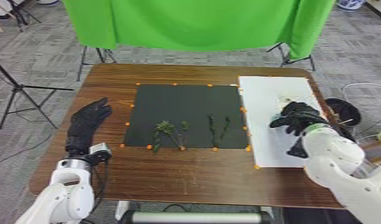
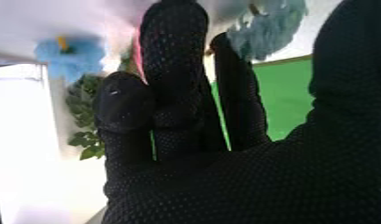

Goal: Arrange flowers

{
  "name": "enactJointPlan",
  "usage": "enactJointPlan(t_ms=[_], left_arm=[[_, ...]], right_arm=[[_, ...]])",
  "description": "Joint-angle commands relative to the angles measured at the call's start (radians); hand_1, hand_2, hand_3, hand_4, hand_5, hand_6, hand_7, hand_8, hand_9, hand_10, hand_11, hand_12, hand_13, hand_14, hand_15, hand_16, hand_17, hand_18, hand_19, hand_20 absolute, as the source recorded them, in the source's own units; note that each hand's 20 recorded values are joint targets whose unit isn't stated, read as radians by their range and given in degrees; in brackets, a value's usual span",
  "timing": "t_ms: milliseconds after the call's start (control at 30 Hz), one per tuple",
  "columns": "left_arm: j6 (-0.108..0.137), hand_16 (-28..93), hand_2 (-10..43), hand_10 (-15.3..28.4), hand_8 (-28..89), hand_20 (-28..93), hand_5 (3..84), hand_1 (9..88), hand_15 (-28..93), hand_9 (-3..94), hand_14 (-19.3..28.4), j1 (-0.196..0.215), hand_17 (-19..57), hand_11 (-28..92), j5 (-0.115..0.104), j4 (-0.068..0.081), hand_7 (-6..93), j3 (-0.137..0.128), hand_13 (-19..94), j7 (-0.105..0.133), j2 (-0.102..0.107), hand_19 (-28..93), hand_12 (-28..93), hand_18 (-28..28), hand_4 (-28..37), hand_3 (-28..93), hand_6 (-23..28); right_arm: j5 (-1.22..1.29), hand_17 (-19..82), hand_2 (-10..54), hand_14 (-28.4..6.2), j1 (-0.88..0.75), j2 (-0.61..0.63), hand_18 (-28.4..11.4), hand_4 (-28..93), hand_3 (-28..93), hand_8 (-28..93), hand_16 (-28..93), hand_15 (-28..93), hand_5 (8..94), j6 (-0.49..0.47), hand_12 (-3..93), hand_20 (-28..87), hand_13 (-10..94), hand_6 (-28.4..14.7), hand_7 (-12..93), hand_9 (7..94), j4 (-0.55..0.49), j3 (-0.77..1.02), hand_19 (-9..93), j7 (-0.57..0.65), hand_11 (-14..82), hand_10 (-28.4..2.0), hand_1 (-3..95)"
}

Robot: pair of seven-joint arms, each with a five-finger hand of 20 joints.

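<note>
My right hand (image 1: 297, 116) is low over the white board (image 1: 265, 130), beside pale flowers (image 1: 285, 101). In the right wrist view, the same hand (image 2: 213, 175) has its fingers loosely extended. Around them are a light-blue flower (image 2: 71, 56), a grey-blue flower (image 2: 268, 31) and green leaves (image 2: 85, 115); I cannot tell whether they touch the glove. On the black mat (image 1: 173, 107) lie a leafy green sprig (image 1: 166, 128) and several thin green stems (image 1: 212, 127). My left hand (image 1: 90, 116) is held open above the table's left side.
The brown table (image 1: 182, 175) carries the mat and board, with orange markers (image 1: 216, 149) along their edges. A green cloth (image 1: 191, 25) hangs beyond the far edge. A dark round bin (image 1: 345, 111) stands off the right edge, and a tripod (image 1: 19, 86) stands to the left.
</note>
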Motion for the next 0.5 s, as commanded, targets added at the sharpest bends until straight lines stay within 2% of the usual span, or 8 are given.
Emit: enactJointPlan(t_ms=[33, 100, 167, 267, 433, 500], left_arm=[[-0.006, -3, -4.1, 13.0, -8, 17, 48.9, 27.2, 18, 47.0, 15.4, 0.001, 9.2, 19, -0.003, -0.001, 16.6, 0.002, 39, -0.012, -0.003, 12, 10, 12.0, -25.2, 71, 2.1], [-0.006, -3, -4.0, 13.0, -8, 17, 48.9, 27.2, 19, 47.0, 15.4, 0.001, 9.2, 19, -0.003, -0.001, 16.6, 0.001, 38, -0.013, -0.001, 12, 10, 12.0, -25.2, 71, 2.0], [-0.004, -3, -4.0, 13.0, -8, 17, 48.9, 27.2, 19, 47.0, 15.4, 0.002, 9.2, 19, -0.004, -0.002, 16.5, 0.0, 39, -0.013, 0.002, 12, 10, 12.0, -25.2, 71, 2.0], [-0.007, -3, -4.0, 13.0, -8, 17, 49.0, 27.3, 19, 47.0, 15.5, 0.007, 9.2, 19, -0.004, -0.003, 16.6, -0.005, 38, -0.017, 0.01, 12, 10, 12.0, -25.3, 71, 2.0], [-0.002, -3, -3.8, 13.0, -8, 17, 49.1, 27.3, 19, 47.0, 15.4, 0.024, 9.2, 19, -0.005, -0.009, 16.7, -0.028, 38, -0.024, 0.033, 12, 10, 12.0, -25.2, 71, 2.0], [0.002, -3, -3.8, 13.0, -8, 17, 49.0, 27.3, 19, 47.0, 15.4, 0.031, 9.2, 20, -0.013, -0.012, 16.7, -0.038, 38, -0.023, 0.039, 12, 10, 12.0, -25.2, 71, 2.1]], right_arm=[[-0.031, 57, -9.5, -7.1, -0.007, -0.016, -14.3, -13, 68, -8, 31, 54, 56.8, 0.107, 18.1, 41, 82, 0.0, 17, 67.3, 0.029, -0.063, 91, -0.005, 13.6, -16.1, 38.5], [-0.025, 58, -9.5, -6.3, -0.007, -0.011, -13.5, -14, 67, -7, 31, 55, 61.0, 0.179, 18.9, 41, 84, 0.5, 19, 73.5, 0.036, -0.083, 92, -0.015, 17.8, -14.5, 42.9], [-0.033, 61, -9.5, -5.3, -0.006, -0.006, -12.7, -15, 61, 4, 32, 55, 66.7, 0.234, 24.7, 42, 87, 0.0, 21, 80.9, 0.035, -0.095, 93, -0.029, 18.5, -12.4, 50.6], [-0.042, 64, -9.5, -4.0, 0.002, 0.002, -12.1, -15, 60, 9, 32, 55, 75.2, 0.284, 27.4, 43, 90, 0.2, 25, 88.1, 0.027, -0.104, 93, -0.05, 21.1, -12.0, 55.4], [-0.033, 66, -9.5, -3.6, 0.034, 0.017, -11.5, -16, 60, 8, 33, 54, 78.5, 0.307, 28.0, 44, 92, 0.1, 25, 90.5, -0.007, -0.112, 93, -0.077, 21.8, -11.1, 57.3], [-0.027, 66, -9.5, -3.4, 0.052, 0.02, -11.6, -16, 61, 8, 33, 54, 79.2, 0.302, 28.4, 45, 92, 0.0, 25, 91.0, -0.022, -0.114, 93, -0.085, 21.9, -11.1, 57.3]])
